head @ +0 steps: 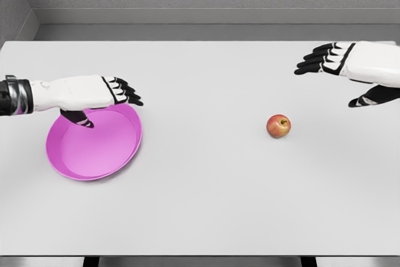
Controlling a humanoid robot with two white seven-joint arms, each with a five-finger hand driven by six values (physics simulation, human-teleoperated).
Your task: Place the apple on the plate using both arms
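Observation:
A red-yellow apple (279, 125) sits on the white table right of the middle. A magenta plate (94, 151) lies at the left. My left hand (119, 95) hovers over the plate's far rim, fingers extended and holding nothing. My right hand (328, 60) hangs above the table at the far right, up and to the right of the apple and apart from it; its fingers are stretched out flat and the thumb (369, 100) points down-left. Nothing is grasped.
The white table (200, 204) spans the view, with its front edge near the bottom and a grey wall behind its far edge. No other objects stand on it.

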